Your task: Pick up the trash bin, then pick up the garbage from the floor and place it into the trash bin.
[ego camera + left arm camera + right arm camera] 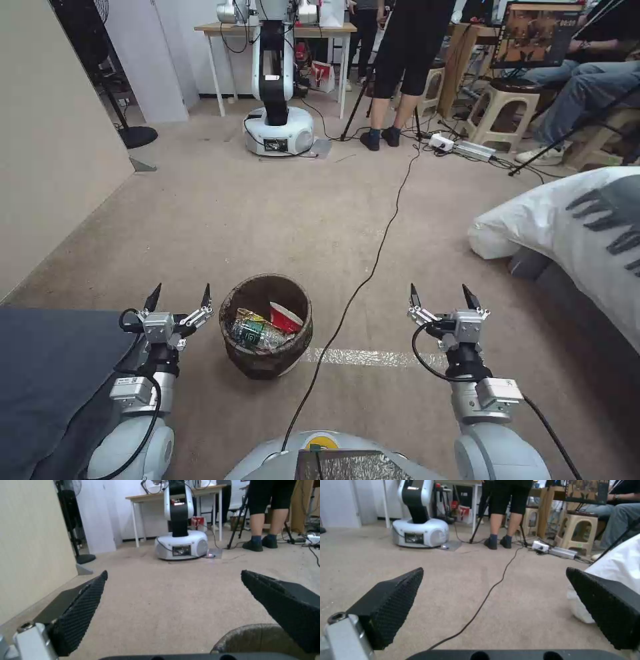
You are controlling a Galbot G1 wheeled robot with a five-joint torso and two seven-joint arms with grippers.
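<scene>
The trash bin (267, 365) stands upright on the carpet just ahead of me, between my two arms. Inside it lies the garbage (257, 331): a crushed green-labelled bottle, a red-and-white packet and a yellow wrapper. My left gripper (182, 290) hovers open just left of the bin, holding nothing. In the left wrist view the left gripper (173, 572) has its fingers wide apart and the bin's rim (250, 635) shows beside one finger. My right gripper (439, 290) is open farther to the bin's right; the right wrist view shows the right gripper (495, 568) over bare carpet.
A black cable (373, 260) runs across the carpet between bin and right arm, crossing a silver tape strip (367, 358). White bedding (567, 213) bulges in at the right, and a dark grey surface (47, 360) lies at the left. Another robot's white base (278, 130) stands ahead.
</scene>
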